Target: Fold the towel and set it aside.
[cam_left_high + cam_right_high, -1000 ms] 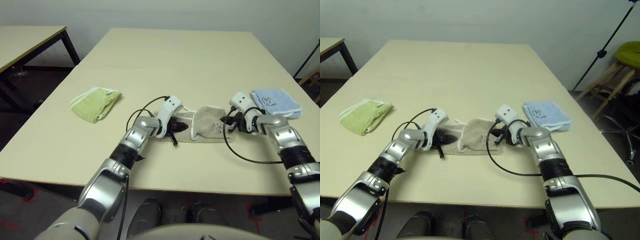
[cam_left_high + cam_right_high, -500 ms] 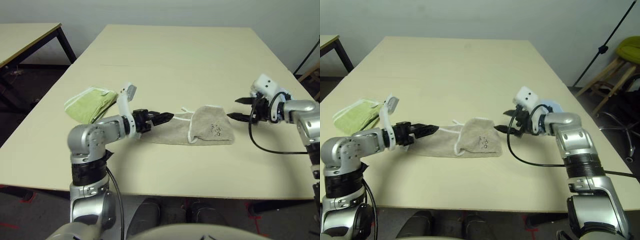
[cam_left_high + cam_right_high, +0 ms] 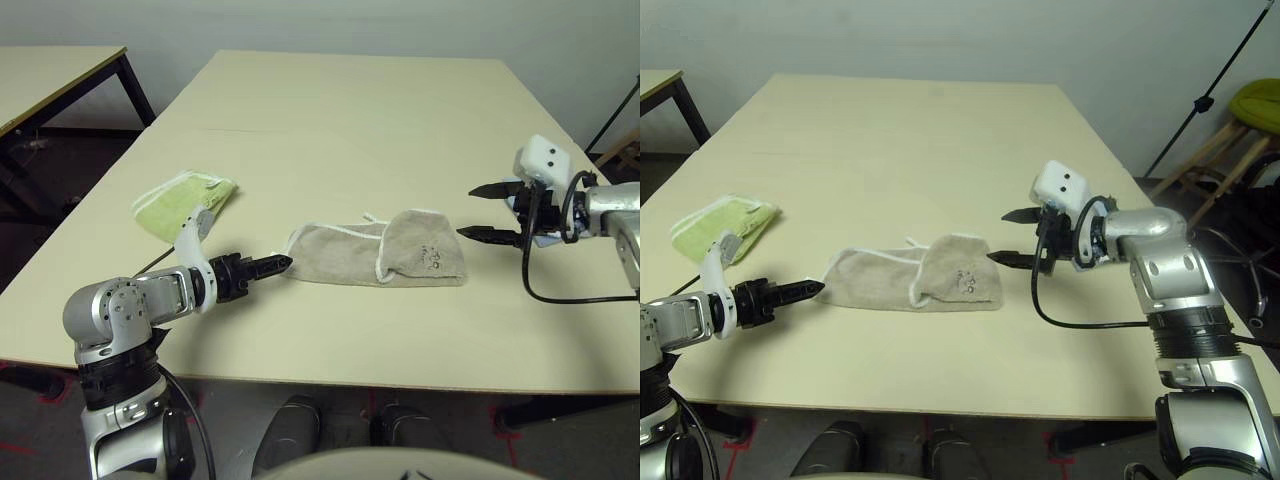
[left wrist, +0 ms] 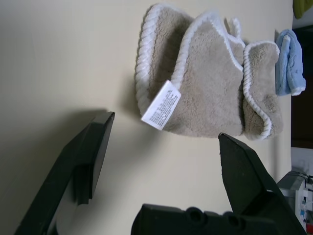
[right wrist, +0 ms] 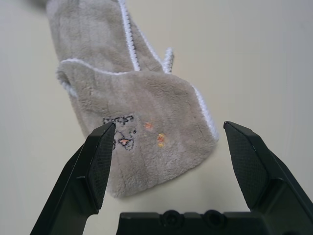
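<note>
I see the beige-brown terry towel with white stitched edging (image 3: pixel 378 260) lying flat near the middle of the pale wooden table (image 3: pixel 350 130), folded loosely, its right end doubled over so the small dark printed mark (image 5: pixel 120 132) faces up. A small white tag (image 4: pixel 161 105) sticks out from its left end. Nothing holds it.

My left gripper (image 3: pixel 272 265) sits low over the table just beside the towel's left end, apart from it, black fingers spread wide. My right gripper (image 3: pixel 490 212) hangs above the table just off the towel's right end, fingers likewise spread wide and empty.

Farther out, a yellow-green folded cloth (image 3: pixel 185 203) lies on the table toward my left, behind the left arm. A light blue folded cloth (image 4: pixel 289 61) lies beyond the towel's right end, near my right gripper.
</note>
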Motion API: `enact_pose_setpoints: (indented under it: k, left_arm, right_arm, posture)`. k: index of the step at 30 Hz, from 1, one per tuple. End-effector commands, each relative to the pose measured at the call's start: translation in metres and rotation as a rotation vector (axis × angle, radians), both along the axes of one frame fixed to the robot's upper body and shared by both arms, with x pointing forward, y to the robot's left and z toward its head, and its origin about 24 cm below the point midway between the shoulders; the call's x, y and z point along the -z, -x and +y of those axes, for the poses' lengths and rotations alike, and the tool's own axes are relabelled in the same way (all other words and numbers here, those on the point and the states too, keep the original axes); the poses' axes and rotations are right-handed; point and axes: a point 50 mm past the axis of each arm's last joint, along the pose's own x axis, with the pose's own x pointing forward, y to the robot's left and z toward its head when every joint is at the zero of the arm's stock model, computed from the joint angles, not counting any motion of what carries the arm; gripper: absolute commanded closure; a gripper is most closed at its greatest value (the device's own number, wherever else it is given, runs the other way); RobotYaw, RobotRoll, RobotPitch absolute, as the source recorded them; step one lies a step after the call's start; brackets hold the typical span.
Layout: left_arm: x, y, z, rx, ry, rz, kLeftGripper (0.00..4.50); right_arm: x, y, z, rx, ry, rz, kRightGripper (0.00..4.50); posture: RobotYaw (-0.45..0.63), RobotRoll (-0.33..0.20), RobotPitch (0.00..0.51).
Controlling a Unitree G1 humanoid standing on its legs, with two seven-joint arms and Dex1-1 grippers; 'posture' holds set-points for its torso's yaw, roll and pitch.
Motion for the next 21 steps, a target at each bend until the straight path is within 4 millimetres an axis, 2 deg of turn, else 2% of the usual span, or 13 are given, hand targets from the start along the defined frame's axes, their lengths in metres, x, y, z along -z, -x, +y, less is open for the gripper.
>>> enact_pose_setpoints:
  k: [1, 10, 17, 21]
  left_arm:
    - [0.009, 0.004, -0.005, 0.032, 0.012, 0.061, 0.02]
    - [0.026, -0.012, -0.029, -0.029, 0.049, 0.134, 0.02]
    - [0.029, -0.016, -0.046, -0.003, 0.100, 0.142, 0.02]
    - [0.027, -0.018, -0.051, -0.012, 0.130, 0.123, 0.91]
  right_arm:
    - [-0.007, 0.004, 0.002, -0.027, -0.003, -0.002, 0.06]
    - [-0.016, 0.007, 0.014, -0.077, -0.009, -0.013, 0.06]
    - [-0.018, 0.010, 0.011, -0.064, -0.010, -0.018, 0.06]
    - [-0.018, 0.011, 0.010, -0.059, -0.008, -0.020, 0.00]
  posture:
    - [0.06, 0.000, 0.095]
    - [0.04, 0.000, 0.099]
    - [0.03, 0.000, 0.096]
    - [0.03, 0.000, 0.094]
